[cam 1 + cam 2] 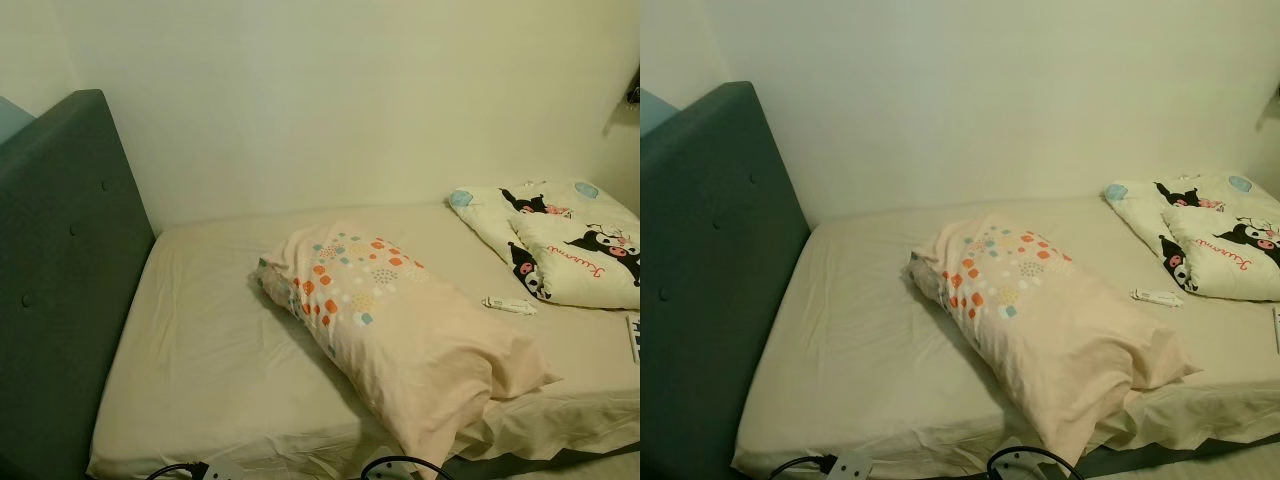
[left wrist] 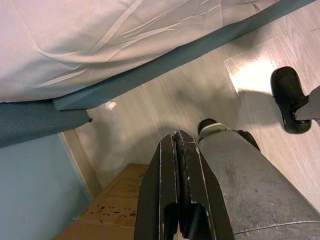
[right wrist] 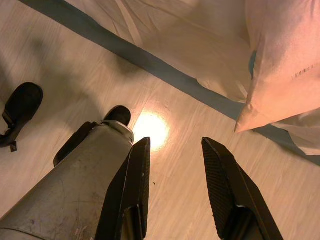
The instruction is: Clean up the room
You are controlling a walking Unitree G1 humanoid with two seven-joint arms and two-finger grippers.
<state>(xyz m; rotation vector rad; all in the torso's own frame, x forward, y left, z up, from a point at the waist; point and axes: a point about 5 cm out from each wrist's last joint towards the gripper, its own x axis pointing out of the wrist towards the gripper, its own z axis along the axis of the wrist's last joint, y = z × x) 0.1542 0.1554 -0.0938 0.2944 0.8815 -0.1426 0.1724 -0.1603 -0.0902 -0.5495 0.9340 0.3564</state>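
A peach pillow (image 1: 400, 330) with orange and teal spots lies slantwise across the bed (image 1: 210, 360), its lower corner hanging over the front edge. A folded cartoon-print quilt (image 1: 570, 240) sits at the far right of the mattress. A small white tube (image 1: 510, 305) lies on the sheet beside the quilt. My left gripper (image 2: 177, 145) hangs shut over the wooden floor beside the bed. My right gripper (image 3: 175, 150) hangs open above the floor, near the pillow's overhanging corner (image 3: 280, 65).
A dark teal headboard (image 1: 60, 270) rises on the left, and the wall runs behind the bed. The white plates and black cables (image 1: 1030, 462) of my arms show in front of the bed. A cardboard box (image 2: 110, 205) stands on the floor by the bed's corner.
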